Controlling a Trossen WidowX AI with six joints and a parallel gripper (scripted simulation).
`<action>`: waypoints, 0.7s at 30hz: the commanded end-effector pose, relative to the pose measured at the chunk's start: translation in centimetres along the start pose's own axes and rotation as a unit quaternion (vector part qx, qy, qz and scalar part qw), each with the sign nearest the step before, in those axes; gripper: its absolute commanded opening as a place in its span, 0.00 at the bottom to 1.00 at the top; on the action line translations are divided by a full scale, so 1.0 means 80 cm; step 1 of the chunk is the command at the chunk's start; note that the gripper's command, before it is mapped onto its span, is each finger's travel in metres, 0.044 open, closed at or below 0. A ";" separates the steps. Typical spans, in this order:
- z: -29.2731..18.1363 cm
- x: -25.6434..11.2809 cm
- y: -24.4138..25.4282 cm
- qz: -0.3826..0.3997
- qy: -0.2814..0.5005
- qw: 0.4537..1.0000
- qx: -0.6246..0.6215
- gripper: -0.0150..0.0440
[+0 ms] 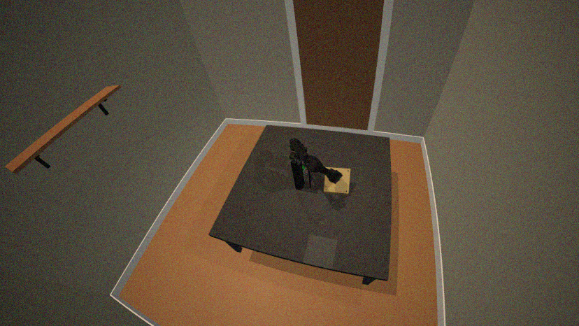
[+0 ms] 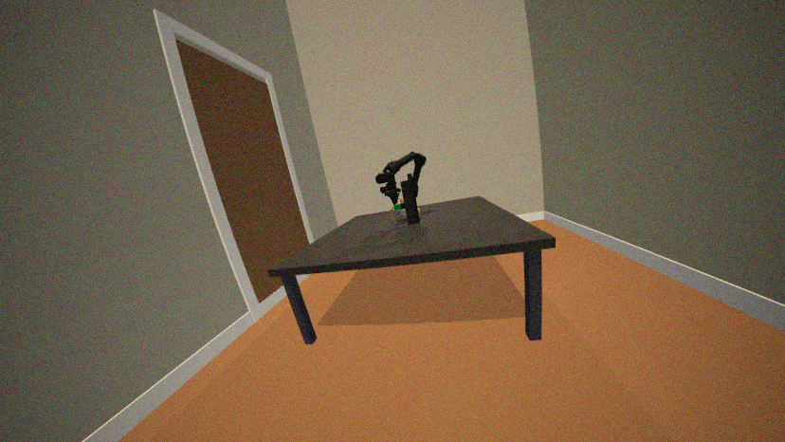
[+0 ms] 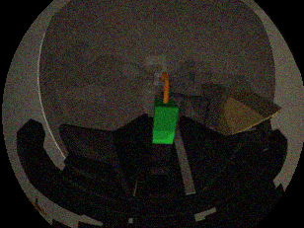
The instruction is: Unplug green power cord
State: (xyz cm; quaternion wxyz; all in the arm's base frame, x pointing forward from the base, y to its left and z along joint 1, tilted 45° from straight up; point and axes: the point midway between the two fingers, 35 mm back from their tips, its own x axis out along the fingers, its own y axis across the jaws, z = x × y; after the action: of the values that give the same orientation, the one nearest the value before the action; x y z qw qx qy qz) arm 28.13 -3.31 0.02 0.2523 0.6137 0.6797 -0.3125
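Observation:
The green plug (image 1: 303,166) (image 2: 396,207) (image 3: 165,119) lies beside the upright black power strip (image 1: 298,178) (image 2: 410,210). Its orange cord (image 3: 166,90) leaves the plug's far end in the wrist view. My gripper (image 2: 394,203) (image 3: 164,118) points down at the plug. It is partly open, with the fingertips on either side of the plug and narrow dark gaps between them and it. The dark image hides the strip's sockets and the plug's prongs, so I cannot tell whether the plug sits in a socket.
The strip stands on the dark table (image 1: 275,214) (image 2: 466,230). A yellow plate (image 1: 344,187) (image 3: 244,114) lies under my arm, to the right of the strip in the top view. A thin dark upright (image 1: 310,180) stands between strip and plate.

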 end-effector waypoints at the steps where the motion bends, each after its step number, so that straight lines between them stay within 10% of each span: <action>1: -0.005 0.002 -0.003 -0.003 0.004 1.000 0.004 0.53; 21: -0.005 0.015 -0.002 -0.002 0.001 1.000 0.001 0.48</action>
State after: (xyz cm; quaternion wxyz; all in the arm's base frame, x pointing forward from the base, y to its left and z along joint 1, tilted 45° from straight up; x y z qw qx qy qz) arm 27.87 -2.21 -0.55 0.2502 0.6129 0.6811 -0.3128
